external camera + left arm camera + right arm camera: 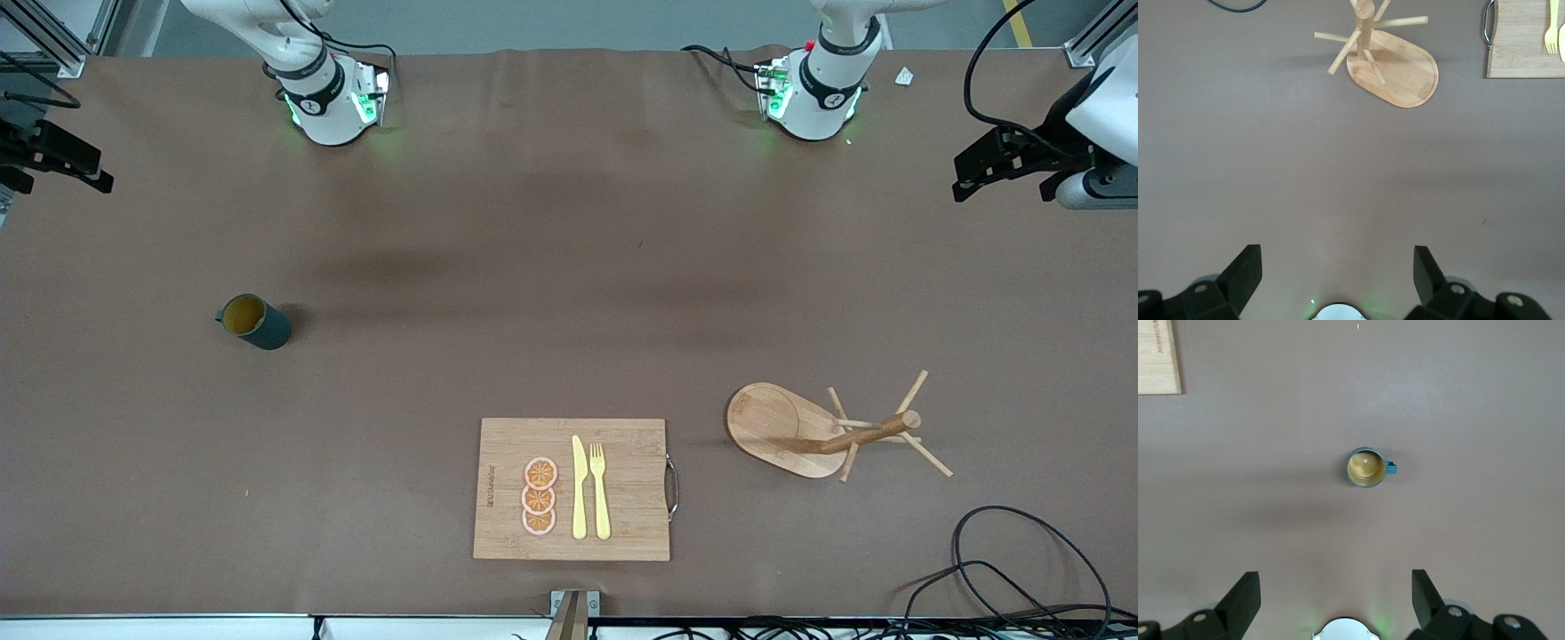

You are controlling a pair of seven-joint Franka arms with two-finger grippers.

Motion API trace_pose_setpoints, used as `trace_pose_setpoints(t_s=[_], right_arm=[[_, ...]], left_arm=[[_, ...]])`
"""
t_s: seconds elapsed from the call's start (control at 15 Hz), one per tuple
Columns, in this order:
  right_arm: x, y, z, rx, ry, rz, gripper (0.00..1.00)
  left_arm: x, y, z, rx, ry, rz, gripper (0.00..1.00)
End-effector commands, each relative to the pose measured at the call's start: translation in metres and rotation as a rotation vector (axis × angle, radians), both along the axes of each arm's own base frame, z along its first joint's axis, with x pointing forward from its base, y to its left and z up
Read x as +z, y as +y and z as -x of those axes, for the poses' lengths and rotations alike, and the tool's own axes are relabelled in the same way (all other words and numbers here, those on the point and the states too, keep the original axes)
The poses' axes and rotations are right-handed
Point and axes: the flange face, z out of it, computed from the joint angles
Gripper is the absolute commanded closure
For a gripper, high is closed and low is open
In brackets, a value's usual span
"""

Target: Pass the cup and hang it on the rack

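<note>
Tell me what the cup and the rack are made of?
The cup looks like glazed ceramic, though it could be plastic: smooth dark teal outside, yellowish-brown inside. The rack looks like pale, unpainted wood, perhaps bamboo: grain lines show on its oval base, and its post and thin pegs match.

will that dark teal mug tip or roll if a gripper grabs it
The small dark teal-green cylindrical mug stands upright and squat, so it probably resists tipping. On its side its round body would likely roll. The small side handle probably offers little to grip.

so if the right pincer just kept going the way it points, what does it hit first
Probably the bare table. The open right pincer points down at it, and the cup stands upright farther ahead, likely clear of that line.
</note>
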Motion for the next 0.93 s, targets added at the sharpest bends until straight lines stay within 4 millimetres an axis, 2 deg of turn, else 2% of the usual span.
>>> trace_pose_setpoints(t_s=[0.0, 0.13, 0.2, 0.27, 0.47, 0.67, 0.87], right_arm=[[-0.058, -0.007, -0.042, -0.009, 0.067, -0.005, 0.0], [-0.087, -0.007, -0.06, 0.031, 0.083, -0.003, 0.0], [-0.104, -0.007, -0.065, 0.111, 0.094, -0.014, 0.0], [-0.126, -0.009, -0.072, 0.189, 0.1, -0.027, 0.0], [-0.197, -0.034, -0.081, 0.345, 0.067, -0.055, 0.0], [-0.257, -0.044, -0.079, 0.465, 0.018, -0.059, 0.0], [-0.305, -0.041, -0.066, 0.462, -0.006, -0.072, 0.0]], left_arm=[[0.007, -0.004, -0.003, -0.006, -0.014, 0.017, 0.0], [0.007, -0.002, -0.003, 0.014, -0.014, 0.016, 0.0], [0.007, 0.0, -0.003, 0.015, -0.014, 0.018, 0.0], [0.007, -0.002, -0.003, 0.014, -0.014, 0.015, 0.0], [0.006, -0.002, -0.003, 0.012, -0.012, 0.007, 0.0], [0.005, -0.002, -0.003, 0.006, -0.009, 0.004, 0.0], [0.003, -0.004, -0.003, -0.003, -0.003, 0.004, 0.0]])
